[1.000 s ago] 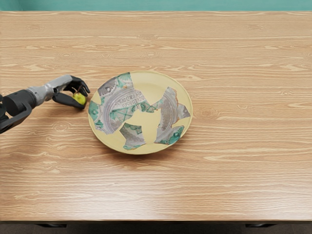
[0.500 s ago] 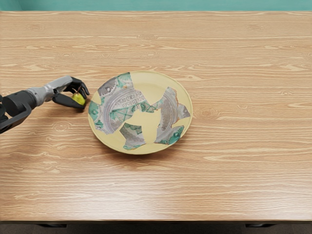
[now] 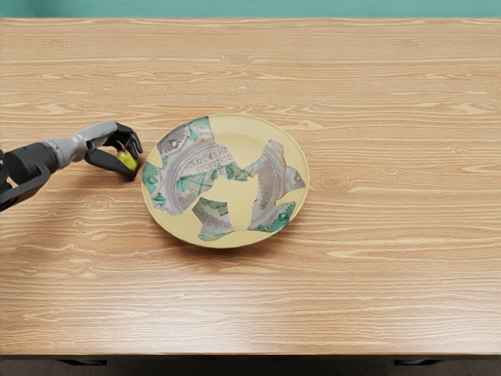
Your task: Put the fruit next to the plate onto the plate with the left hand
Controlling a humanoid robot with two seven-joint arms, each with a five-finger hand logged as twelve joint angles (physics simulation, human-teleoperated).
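The left hand (image 3: 117,148) has its dark fingers curled around the small yellow-green fruit (image 3: 127,160) and is holding it. Since a second ago, almost nothing has moved. The hand and the fruit sit in nearly the same spot, and only the arm near the left edge has gone up a tiny bit. The fruit is still just beside the left rim of the plate (image 3: 235,125), not on it. So I think the grab is done, but the lift and the carry over the rim have not really begun. Most of the job is still to do. Some things are hard to see. The fingers cover most of the fruit, so only a little bit of it shows, and I cannot say what kind of fruit it is. I also cannot tell if it is still touching the counter (image 3: 376,274) or has come up a little. The arm is cut off at the left edge. The right hand does not show at all.
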